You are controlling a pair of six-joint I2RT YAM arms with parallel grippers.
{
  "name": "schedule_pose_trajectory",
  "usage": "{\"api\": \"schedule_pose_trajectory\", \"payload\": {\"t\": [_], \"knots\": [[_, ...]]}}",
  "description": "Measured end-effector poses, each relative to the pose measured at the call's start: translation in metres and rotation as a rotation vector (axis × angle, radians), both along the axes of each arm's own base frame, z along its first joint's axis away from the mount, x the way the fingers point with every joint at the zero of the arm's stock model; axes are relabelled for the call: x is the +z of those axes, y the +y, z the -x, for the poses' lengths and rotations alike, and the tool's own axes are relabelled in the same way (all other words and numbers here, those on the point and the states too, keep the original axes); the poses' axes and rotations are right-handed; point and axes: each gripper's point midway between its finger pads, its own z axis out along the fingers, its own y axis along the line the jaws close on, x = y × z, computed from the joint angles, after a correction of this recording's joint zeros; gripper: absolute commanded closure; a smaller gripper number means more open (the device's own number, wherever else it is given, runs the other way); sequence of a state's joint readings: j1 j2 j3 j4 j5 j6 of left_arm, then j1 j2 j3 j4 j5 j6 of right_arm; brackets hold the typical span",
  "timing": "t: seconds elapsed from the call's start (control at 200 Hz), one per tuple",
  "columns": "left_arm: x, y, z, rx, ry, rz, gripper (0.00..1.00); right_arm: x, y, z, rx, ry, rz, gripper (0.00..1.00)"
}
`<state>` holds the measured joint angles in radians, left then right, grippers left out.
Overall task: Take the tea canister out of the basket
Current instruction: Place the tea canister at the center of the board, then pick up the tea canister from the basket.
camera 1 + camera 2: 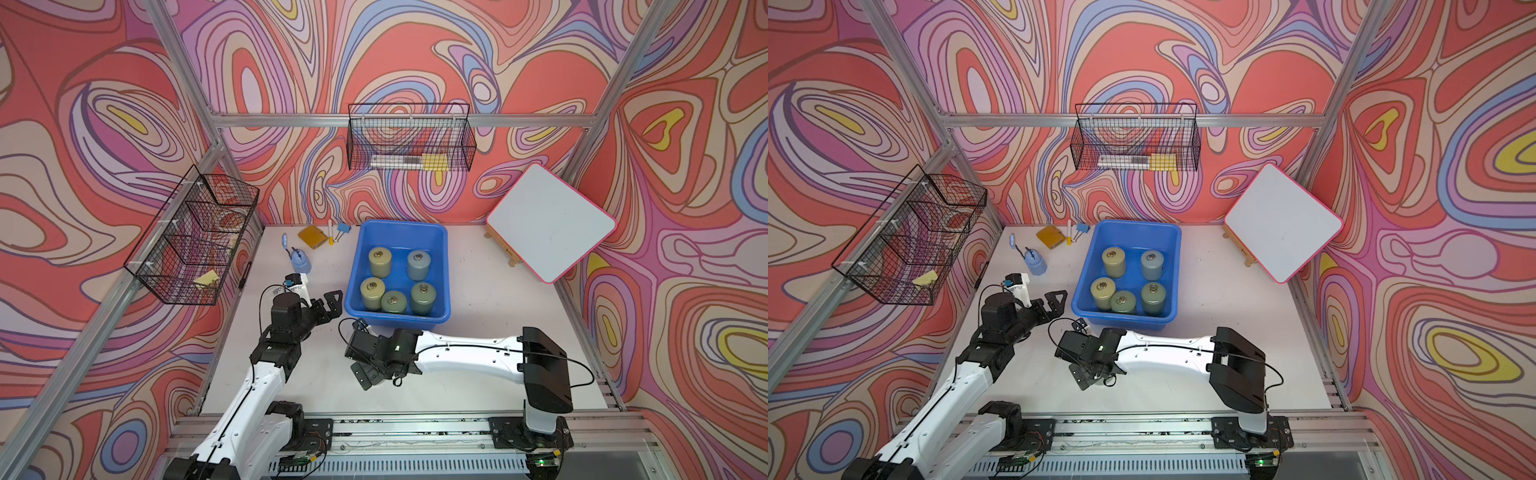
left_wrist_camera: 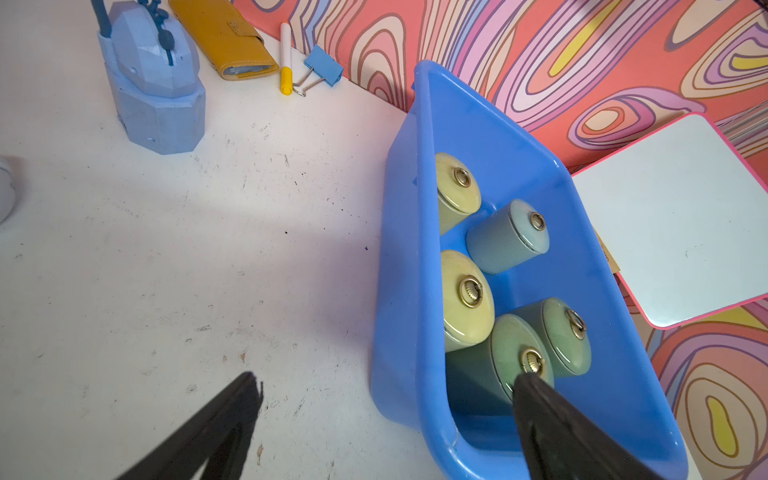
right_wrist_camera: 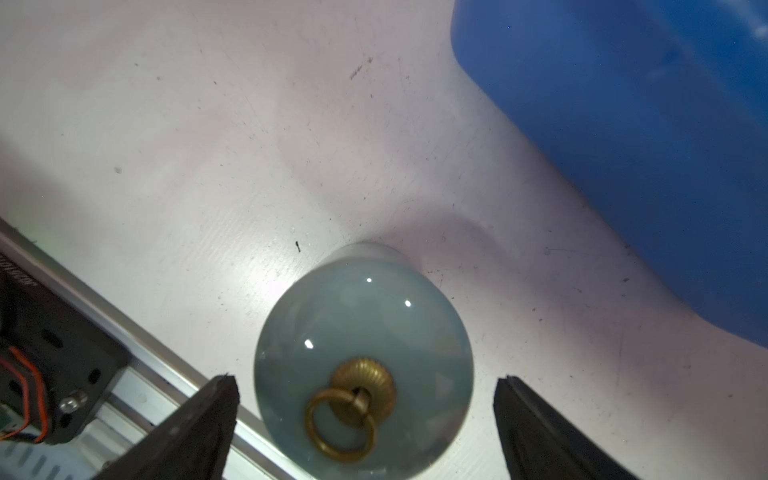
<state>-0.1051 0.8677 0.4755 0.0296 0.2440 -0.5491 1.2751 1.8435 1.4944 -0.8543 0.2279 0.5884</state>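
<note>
The blue basket (image 1: 355, 266) (image 1: 1086, 266) (image 2: 419, 249) stands mid-table in both top views and holds several upright tea canisters (image 1: 379, 262) with brass ring lids, in yellow-green, green and grey-blue. One grey-blue tea canister (image 3: 361, 332) stands on the white table outside the basket (image 3: 623, 124), near the front rail. My right gripper (image 3: 365, 380) (image 1: 365, 374) hangs over it, open, with a gap between each finger and the canister. In the top views this canister is hidden under the right wrist. My left gripper (image 1: 332, 305) (image 2: 386, 380) is open and empty beside the basket's near-left corner.
A tilted whiteboard (image 1: 550, 222) leans at the back right. A blue faceted object (image 1: 299, 261), yellow wallet (image 1: 312, 237), marker (image 2: 286, 58) and binder clip (image 2: 322, 68) lie back left. Black wire baskets (image 1: 409, 139) (image 1: 195, 237) hang on the walls. The metal rail (image 1: 415, 428) borders the front.
</note>
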Motion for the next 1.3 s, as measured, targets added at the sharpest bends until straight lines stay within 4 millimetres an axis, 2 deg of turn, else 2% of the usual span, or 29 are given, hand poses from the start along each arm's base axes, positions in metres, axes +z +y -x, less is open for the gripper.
{"api": "schedule_pose_trajectory", "payload": {"t": [0.15,0.26,0.34,0.466,0.556,0.656,0.776,0.941,1.162,1.302], "knots": [[-0.001,-0.001,0.003,-0.007,0.007,0.000,0.01,0.049,-0.001,-0.006,-0.004,-0.031,-0.084,0.03],[0.001,-0.002,0.007,-0.014,0.011,0.001,0.01,0.082,-0.013,-0.022,-0.039,-0.055,-0.148,0.04],[0.009,-0.003,0.006,-0.024,0.002,0.002,0.01,0.095,-0.028,-0.039,-0.079,-0.063,-0.169,0.05],[0.037,-0.010,0.001,-0.063,-0.045,0.013,0.01,0.106,-0.055,-0.073,-0.154,-0.084,-0.177,0.05],[0.055,-0.020,-0.007,-0.113,-0.063,0.034,0.01,0.108,-0.075,-0.096,-0.201,-0.098,-0.167,0.05],[0.063,-0.033,-0.015,-0.182,-0.058,0.066,0.01,0.107,-0.095,-0.119,-0.244,-0.110,-0.145,0.05],[0.058,-0.045,-0.018,-0.241,-0.022,0.106,0.01,0.111,-0.117,-0.147,-0.291,-0.129,-0.125,0.05],[0.050,-0.053,-0.020,-0.280,0.010,0.141,0.01,0.112,-0.128,-0.191,-0.335,-0.157,-0.103,0.05],[0.050,-0.055,-0.029,-0.277,0.023,0.143,0.01,0.081,-0.137,-0.241,-0.381,-0.135,-0.038,0.05],[0.047,-0.051,-0.033,-0.252,0.027,0.131,0.01,0.064,-0.143,-0.263,-0.407,-0.118,-0.009,0.05]]}}
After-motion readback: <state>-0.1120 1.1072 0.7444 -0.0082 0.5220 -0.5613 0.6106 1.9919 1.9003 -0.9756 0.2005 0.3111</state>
